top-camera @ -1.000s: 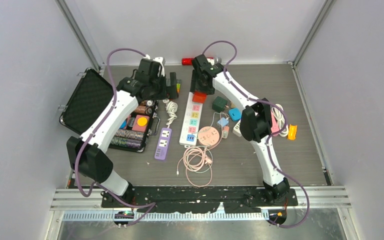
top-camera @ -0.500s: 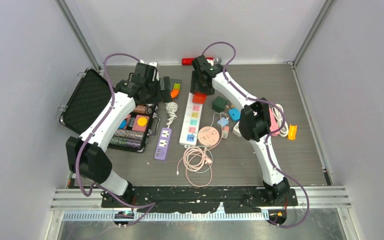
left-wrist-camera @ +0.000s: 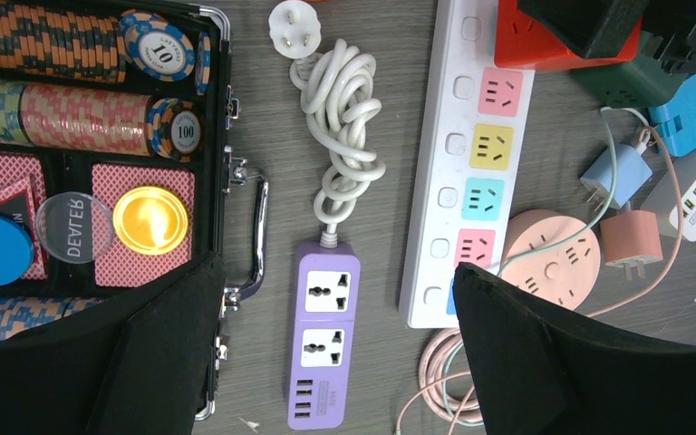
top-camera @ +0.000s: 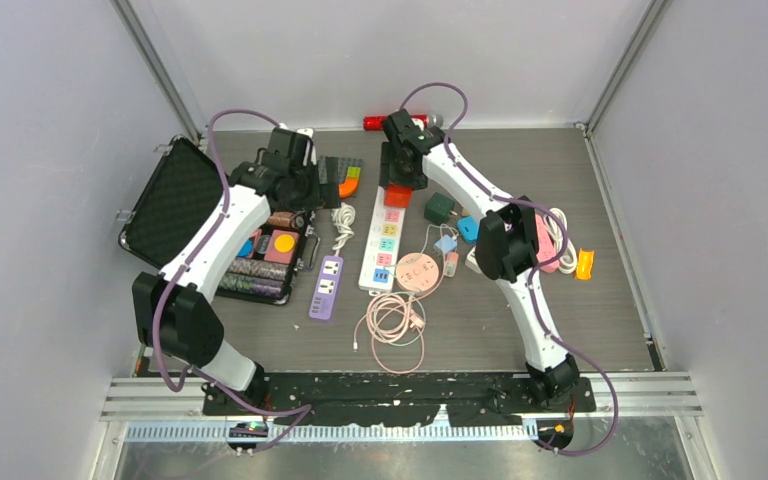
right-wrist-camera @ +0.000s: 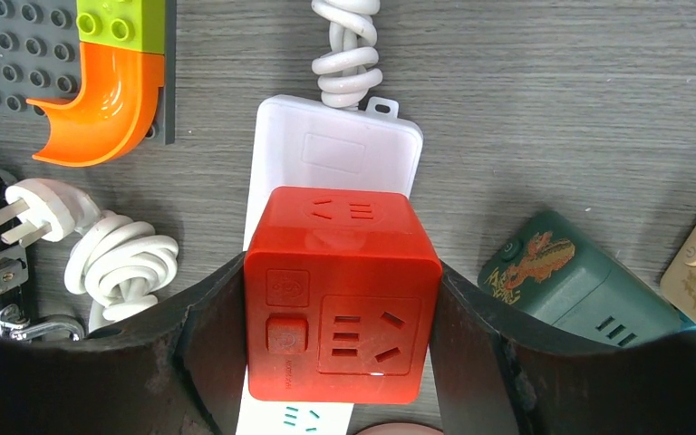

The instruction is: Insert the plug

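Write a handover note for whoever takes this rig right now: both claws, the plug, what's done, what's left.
Right claw: shut on the red cube plug, holding it over the far-end socket of the white power strip.
Left claw: open and empty, hovering above the purple strip beside the poker chip case.
Done: plug grasped and lined up on the white strip.
Left: I cannot tell whether the pins are seated. Probably press down to check, then release and lift clear.

Overhead and downward wrist views share power strip (top-camera: 384, 245)
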`<state>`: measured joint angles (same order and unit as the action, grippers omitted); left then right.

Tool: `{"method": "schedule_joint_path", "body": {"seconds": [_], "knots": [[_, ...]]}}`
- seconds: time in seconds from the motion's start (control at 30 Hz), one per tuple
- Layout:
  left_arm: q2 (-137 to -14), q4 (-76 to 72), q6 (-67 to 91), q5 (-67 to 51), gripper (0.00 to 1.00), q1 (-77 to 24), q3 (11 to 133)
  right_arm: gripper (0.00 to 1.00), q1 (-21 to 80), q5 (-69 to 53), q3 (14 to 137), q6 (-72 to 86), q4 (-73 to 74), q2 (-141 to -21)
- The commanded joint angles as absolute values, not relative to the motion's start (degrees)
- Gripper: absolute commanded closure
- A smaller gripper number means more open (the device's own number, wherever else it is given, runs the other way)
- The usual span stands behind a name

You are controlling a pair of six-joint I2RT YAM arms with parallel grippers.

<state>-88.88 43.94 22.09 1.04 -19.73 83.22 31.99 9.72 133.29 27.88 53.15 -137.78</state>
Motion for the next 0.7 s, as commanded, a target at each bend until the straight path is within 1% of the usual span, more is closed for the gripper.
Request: {"method": "schedule_joint_path", "body": {"seconds": [0.0,0.2,0.4,0.67], "knots": [[-88.5,42.7,21.7,1.3,0.06,-19.3,83.0,0.95,32.1,13.6,135.1,27.7,55.7,-138.9],[-88.8,42.8,22.0,1.2,0.07,-19.3,82.8,0.95,32.1,13.5,135.1,26.9,55.9,-138.5],[-88.9,43.0,22.0,1.4,0.07,-19.3,82.6,0.95,32.1,8.9,134.8,24.3,56.3,-137.7],[-88.6,42.9,22.0,1.4,0.07,-19.3,81.8,0.95,31.5,9.2,135.2,21.6,57.0,-137.5]]}}
